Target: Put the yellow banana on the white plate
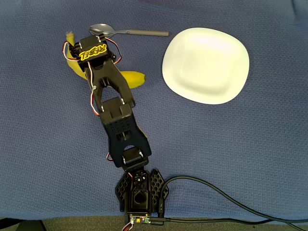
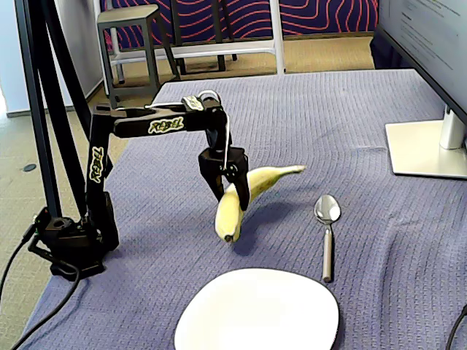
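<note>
I am holding the yellow banana (image 2: 235, 198) in the gripper (image 2: 232, 191), with the jaws closed across its middle. In the fixed view it is hanging clear of the desk (image 2: 365, 124), tilted, dark tip pointing down toward 7 o'clock and pale stem rising toward 2 o'clock.

In the overhead view the gripper (image 1: 88, 61) is sitting at about 11 o'clock from the arm's base, and the banana (image 1: 132, 78) is poking out on both sides of the arm, stem near the spoon (image 1: 127, 32).

I am judging the grip as the main risk: the jaws are pinching a curved, smooth fruit near its middle, and the tilt suggests it is already pivoting between them. A quick swing could let it rotate further or slip out short of the dish.

The white plate (image 1: 207, 65) is lying well apart at 3 o'clock from the gripper in the overhead view. The spoon is resting just beyond the gripper, handle pointing toward the plate. If I am carrying the banana low, its drooping tip could be catching the spoon or the plate's rim (image 2: 219, 288) and knocking either askew.
</note>
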You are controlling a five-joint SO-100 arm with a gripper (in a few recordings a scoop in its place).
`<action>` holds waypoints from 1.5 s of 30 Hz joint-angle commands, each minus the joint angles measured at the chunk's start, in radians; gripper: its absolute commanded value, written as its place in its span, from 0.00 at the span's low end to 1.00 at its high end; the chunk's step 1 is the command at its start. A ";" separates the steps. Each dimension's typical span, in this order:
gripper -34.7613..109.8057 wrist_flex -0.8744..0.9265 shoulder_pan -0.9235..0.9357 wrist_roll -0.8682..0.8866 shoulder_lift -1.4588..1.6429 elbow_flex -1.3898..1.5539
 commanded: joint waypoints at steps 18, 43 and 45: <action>0.24 0.018 0.291 -0.407 0.403 0.126; 0.24 -0.009 0.744 -0.928 0.305 0.005; 0.24 -0.009 0.767 -0.974 0.301 0.003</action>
